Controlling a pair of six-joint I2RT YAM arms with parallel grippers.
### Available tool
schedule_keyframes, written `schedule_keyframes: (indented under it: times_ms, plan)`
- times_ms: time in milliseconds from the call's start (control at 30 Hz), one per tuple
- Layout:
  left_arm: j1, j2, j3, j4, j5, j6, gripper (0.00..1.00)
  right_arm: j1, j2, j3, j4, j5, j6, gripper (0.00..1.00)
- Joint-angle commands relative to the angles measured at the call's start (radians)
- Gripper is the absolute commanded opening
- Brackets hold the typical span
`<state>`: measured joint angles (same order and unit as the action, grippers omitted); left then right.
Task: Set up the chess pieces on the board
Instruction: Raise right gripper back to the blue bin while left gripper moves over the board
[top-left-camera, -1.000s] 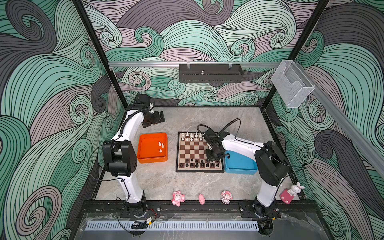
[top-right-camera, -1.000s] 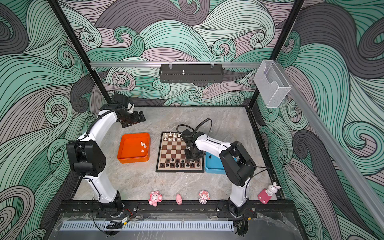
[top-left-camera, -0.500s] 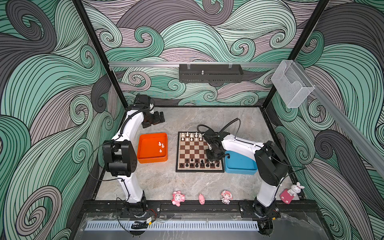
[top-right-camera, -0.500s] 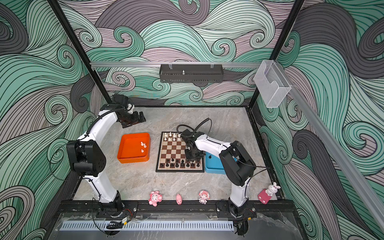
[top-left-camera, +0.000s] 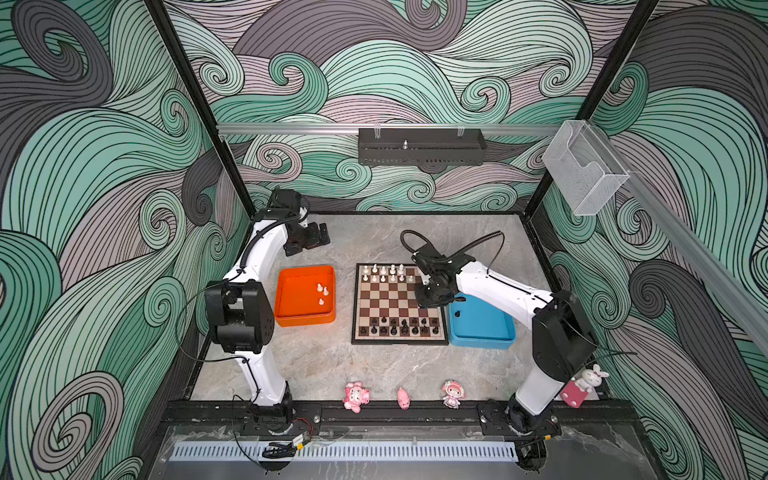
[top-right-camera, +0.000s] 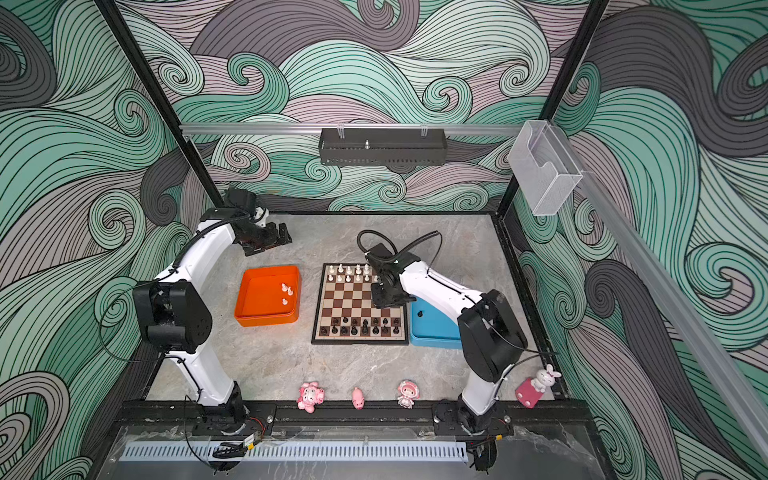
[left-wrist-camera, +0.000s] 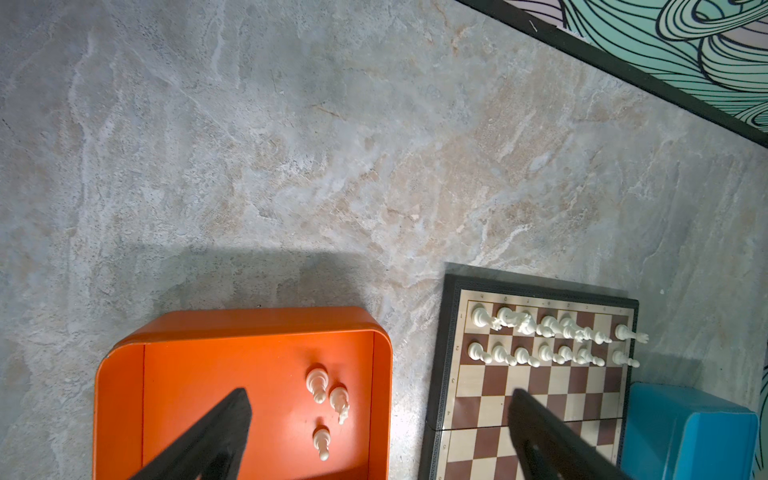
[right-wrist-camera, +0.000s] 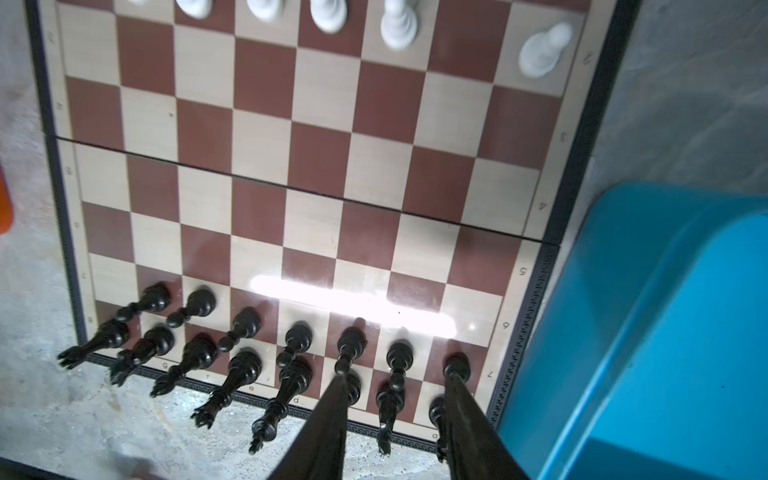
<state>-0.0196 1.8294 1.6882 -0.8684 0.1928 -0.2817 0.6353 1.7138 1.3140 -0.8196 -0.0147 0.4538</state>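
White pieces (top-left-camera: 386, 272) stood in the two far rows of the board (top-left-camera: 388, 303), and black pieces (top-left-camera: 399, 327) stood in its two near rows. Three spare white pieces (top-left-camera: 322, 293) sat in the orange tray (top-left-camera: 305, 320) just left of the board. One spare black piece (top-left-camera: 457, 314) sat in the blue tray (top-left-camera: 482, 338) just beside the board's right edge. The right gripper (right-wrist-camera: 397, 374) hung over the board's right side, fingers parted and gripping nothing, tips toward the black pawns. The left gripper (top-left-camera: 318, 235) hung over the table beyond the orange tray, spread wide and empty.
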Motion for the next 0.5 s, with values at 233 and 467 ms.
schedule_keyframes:
  times_ms: [233, 467]
  plan:
    - [-0.02, -0.033, -0.007, -0.009, -0.081, 0.014, 0.99, -0.215, -0.152, -0.042, -0.024, -0.001, 0.0, 0.97]
    - [-0.17, -0.059, -0.012, -0.005, -0.136, 0.04, 0.99, -0.363, -0.202, -0.142, -0.023, -0.033, -0.018, 0.99]
